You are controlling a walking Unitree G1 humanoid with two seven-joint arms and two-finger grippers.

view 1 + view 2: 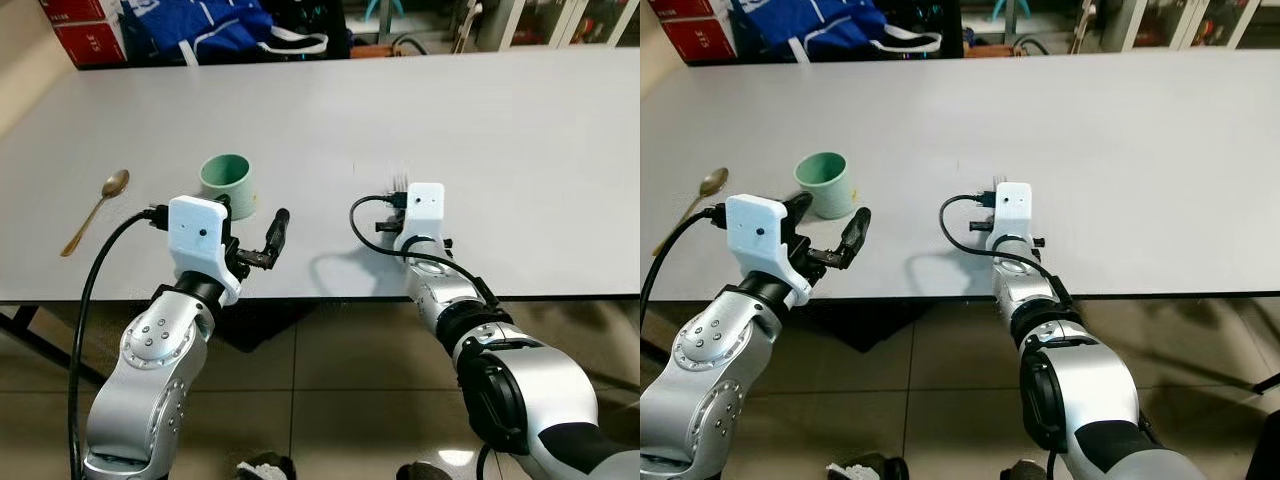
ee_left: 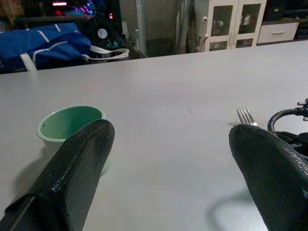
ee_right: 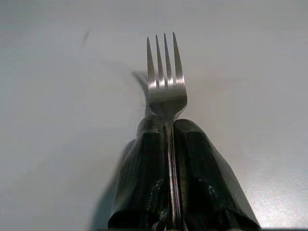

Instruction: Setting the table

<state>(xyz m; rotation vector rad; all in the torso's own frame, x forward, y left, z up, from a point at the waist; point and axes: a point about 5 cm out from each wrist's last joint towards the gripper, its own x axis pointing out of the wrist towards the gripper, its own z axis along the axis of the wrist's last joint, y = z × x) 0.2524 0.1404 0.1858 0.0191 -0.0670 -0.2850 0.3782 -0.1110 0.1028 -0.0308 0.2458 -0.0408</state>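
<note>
The fork [image 3: 166, 86] shows its tines and neck; part of its handle is seen between the black fingers [image 3: 144, 178] of the right gripper [image 3: 169, 127]. In the head views the white wrist housing [image 1: 425, 207] hides that gripper, and the tines blur. The table [image 1: 520, 150] runs past the picture's edges.

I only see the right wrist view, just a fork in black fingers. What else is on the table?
Observer: A green cup stands on the table toward the robot's left, upright.
Operator: Is anything touching the cup?
Observer: I cannot tell about touching, but the left gripper sits right beside it with its fingers open, one finger to the cup's right.
Operator: Is there a spoon too?
Observer: Yes, a gold spoon lies flat further left of the cup, near the table's front edge.
Operator: Where is my fork compared with the cup?
Observer: The right gripper, shut on the fork, is to the cup's right, tines pointing away from the robot.
</note>
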